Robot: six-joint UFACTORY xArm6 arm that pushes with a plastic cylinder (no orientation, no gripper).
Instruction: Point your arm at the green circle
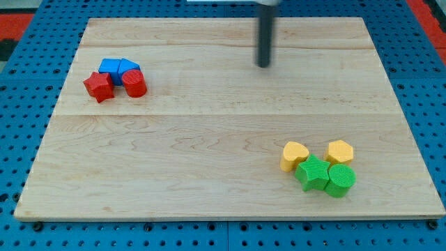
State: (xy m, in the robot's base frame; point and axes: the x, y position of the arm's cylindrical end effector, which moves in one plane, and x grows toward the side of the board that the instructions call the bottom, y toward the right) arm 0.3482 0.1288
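The green circle (341, 180) lies at the view's lower right, touching a green star (313, 173) on its left. A yellow heart (294, 155) and a yellow hexagon (339, 151) sit just above them. My tip (263, 65) stands on the board at the view's upper middle, far up and to the left of the green circle, touching no block.
A second cluster lies at the view's upper left: a red star (98, 86), a red cylinder (134, 83) and two blue blocks (117, 67). The wooden board (209, 139) rests on a blue perforated surface (14, 139).
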